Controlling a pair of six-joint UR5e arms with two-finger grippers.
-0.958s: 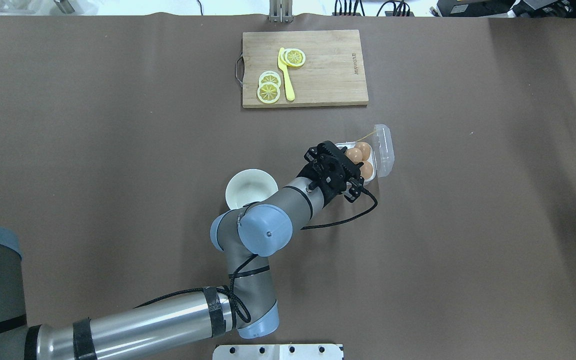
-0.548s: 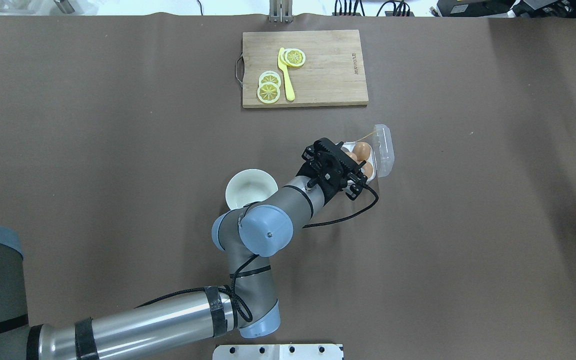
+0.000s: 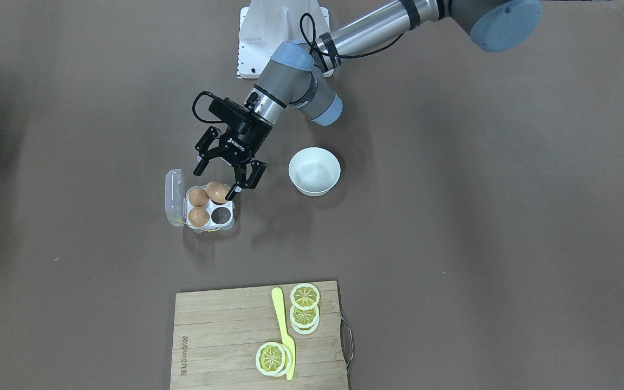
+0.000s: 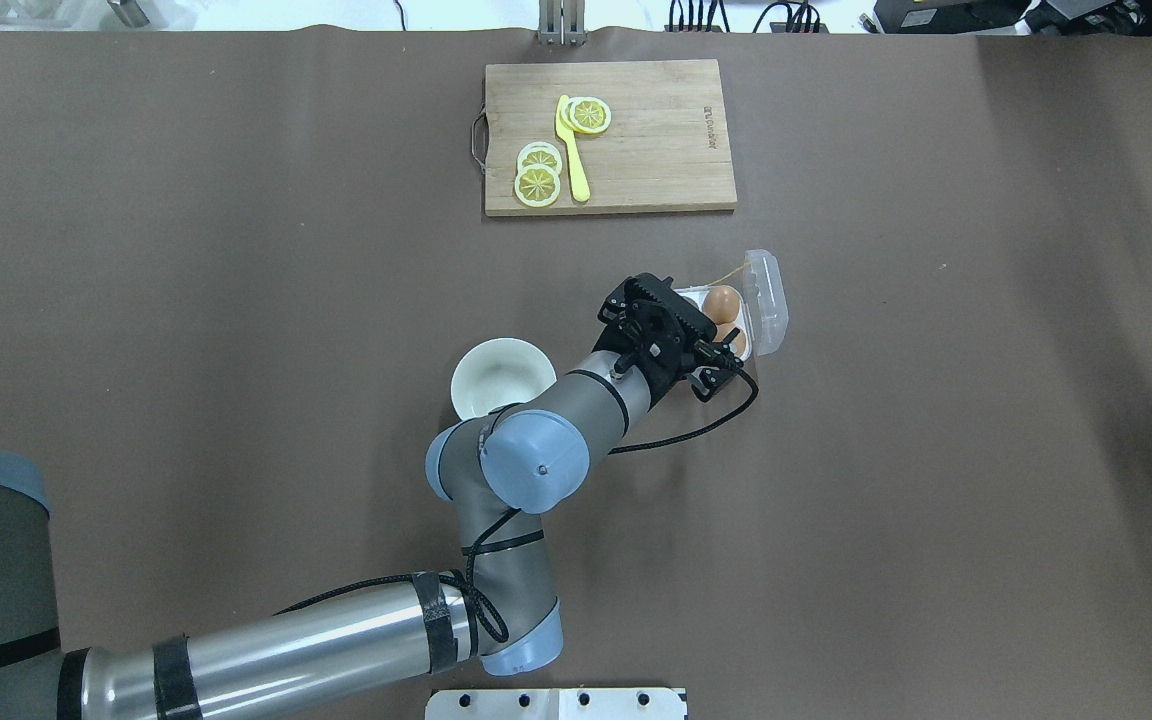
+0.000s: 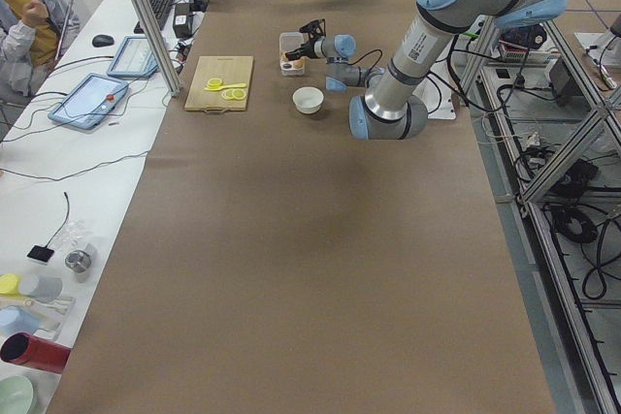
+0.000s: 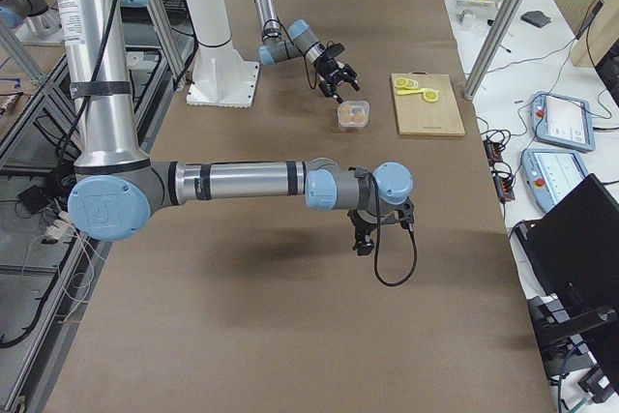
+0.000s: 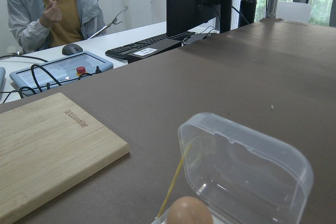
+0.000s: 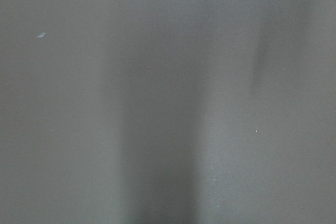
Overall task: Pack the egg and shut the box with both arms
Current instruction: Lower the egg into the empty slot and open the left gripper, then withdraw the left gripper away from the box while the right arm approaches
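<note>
The clear egg carton point(image 3: 208, 206) stands mid-table with its lid point(image 3: 173, 197) hinged open on the side away from the bowl. It holds three orange-brown eggs. One egg point(image 3: 217, 191) lies tilted in the cell nearest the robot, and one cell point(image 3: 220, 215) is empty. My left gripper point(image 3: 215, 184) is open, its fingers spread just above that egg. In the overhead view the left gripper point(image 4: 681, 330) hides part of the carton. The left wrist view shows the lid point(image 7: 247, 166) and an egg top point(image 7: 189, 211). My right gripper point(image 6: 366, 239) hangs far off; it is open.
A white bowl point(image 3: 314, 170) stands empty beside the carton, under the left forearm. A wooden cutting board point(image 3: 220, 336) with lemon slices point(image 3: 305, 309) and a yellow knife lies at the far edge. The white robot base point(image 3: 282, 32) is behind. An operator point(image 5: 29, 7) sits past the table.
In the overhead view my left gripper has shifted slightly and now covers more of the carton and its eggs. The carton, bowl and board have not moved.
</note>
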